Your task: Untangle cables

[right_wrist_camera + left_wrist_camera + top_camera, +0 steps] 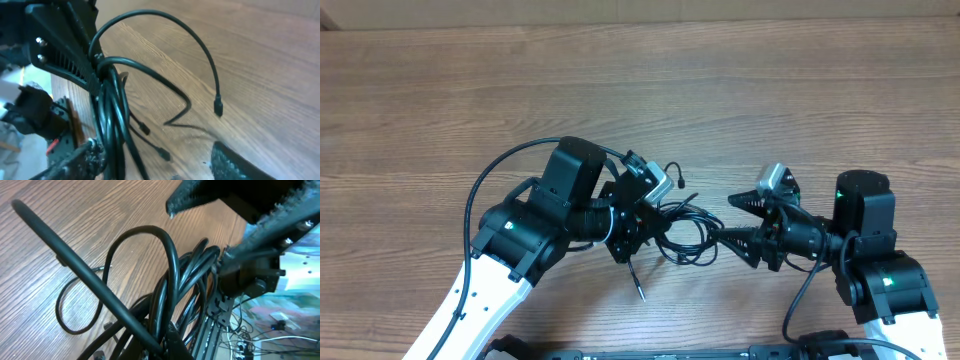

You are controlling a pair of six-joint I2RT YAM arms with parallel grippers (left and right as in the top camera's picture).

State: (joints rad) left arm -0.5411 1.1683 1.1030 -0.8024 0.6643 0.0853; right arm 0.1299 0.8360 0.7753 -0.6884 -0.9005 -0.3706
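Your bench reads as a robotics lab.
You have 2 white-and-black robot arms, the left arm and the right arm, reaching over a wood-grain table, with a green status light glowing on each. Past the table edge, your left wrist camera catches blurred clutter and thin loose wires.
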